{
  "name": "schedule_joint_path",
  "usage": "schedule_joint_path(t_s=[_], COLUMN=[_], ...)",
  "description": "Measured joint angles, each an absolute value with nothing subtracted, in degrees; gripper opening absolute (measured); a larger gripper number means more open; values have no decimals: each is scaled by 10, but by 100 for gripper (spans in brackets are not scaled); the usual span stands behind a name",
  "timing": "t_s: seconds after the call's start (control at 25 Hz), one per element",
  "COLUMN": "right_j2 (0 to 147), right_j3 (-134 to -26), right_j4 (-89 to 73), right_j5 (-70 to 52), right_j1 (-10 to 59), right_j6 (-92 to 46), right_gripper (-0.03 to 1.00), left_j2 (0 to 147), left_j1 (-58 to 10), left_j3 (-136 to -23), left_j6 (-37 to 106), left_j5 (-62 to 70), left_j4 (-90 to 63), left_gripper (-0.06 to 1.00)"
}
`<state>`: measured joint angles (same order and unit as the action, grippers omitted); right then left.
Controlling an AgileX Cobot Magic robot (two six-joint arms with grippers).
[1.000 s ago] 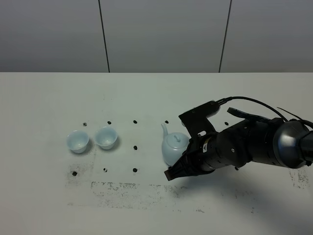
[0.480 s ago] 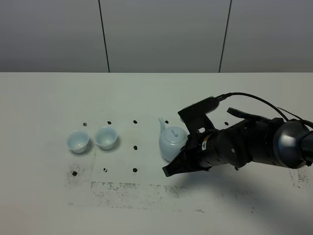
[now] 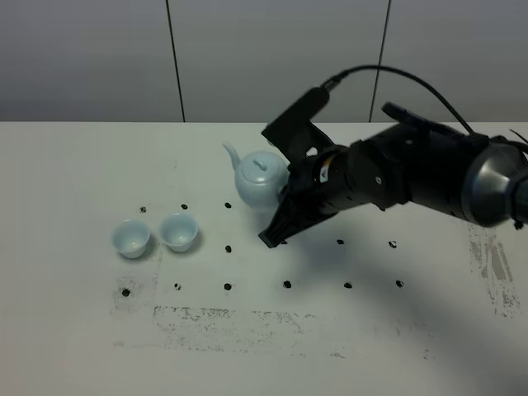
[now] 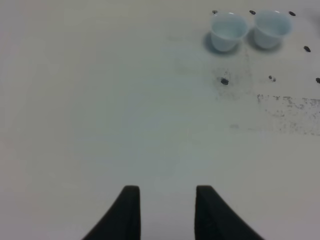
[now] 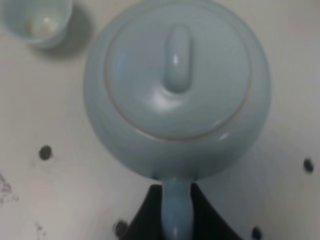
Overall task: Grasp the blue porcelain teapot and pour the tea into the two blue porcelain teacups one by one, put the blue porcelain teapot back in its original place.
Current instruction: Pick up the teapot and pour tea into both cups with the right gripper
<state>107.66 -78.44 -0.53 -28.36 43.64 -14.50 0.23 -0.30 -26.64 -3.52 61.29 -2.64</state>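
The blue porcelain teapot (image 3: 258, 176) hangs above the table, upright, with its spout pointing left toward the cups. My right gripper (image 3: 286, 191) is shut on its loop handle. In the right wrist view the lidded teapot (image 5: 175, 100) fills the frame, and its handle (image 5: 176, 212) sits between the dark fingers (image 5: 146, 217) of the gripper (image 5: 175, 220). The two blue porcelain teacups (image 3: 132, 238) (image 3: 179, 232) stand side by side at the left, lower than the spout. The left wrist view shows both cups (image 4: 228, 31) (image 4: 271, 28) far off. My left gripper (image 4: 167, 210) holds nothing, fingertips a little apart.
Black dot marks (image 3: 287, 284) and dark smudges (image 3: 214, 318) lie on the white table (image 3: 74, 165). A grey panelled wall (image 3: 272, 58) stands behind. A black cable (image 3: 396, 78) arcs over the right arm. One cup (image 5: 37, 22) shows past the teapot.
My right gripper has lifted the teapot off the table and carried it up and left, toward the cups. The cups and the left gripper have not moved.
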Motion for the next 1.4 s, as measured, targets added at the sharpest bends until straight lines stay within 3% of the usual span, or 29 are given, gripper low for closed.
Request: schedule_joint_path(t_s=[0.36,0.56,0.88,1.4], right_j2=[1224,1275,1292,1302], right_j3=[-1067,-1151,-1175,-1176], right_j4=[-25,-73,-97,-35], right_j5=[-407,-413,-388,-367], right_j1=[436,437,444,481], right_j6=[-354,-499,-661,-738], right_gripper=[3,3,3,3], left_j2=[2,2,2,2], left_j1=[-3,-3,-3,-3], left_j3=[-266,-266,-266,-266], left_j6=[-35,-35,-35,-35], left_j5=[613,613,613,613], left_j4=[-26,-26,-26,-26], left_gripper=[30,30,30,30])
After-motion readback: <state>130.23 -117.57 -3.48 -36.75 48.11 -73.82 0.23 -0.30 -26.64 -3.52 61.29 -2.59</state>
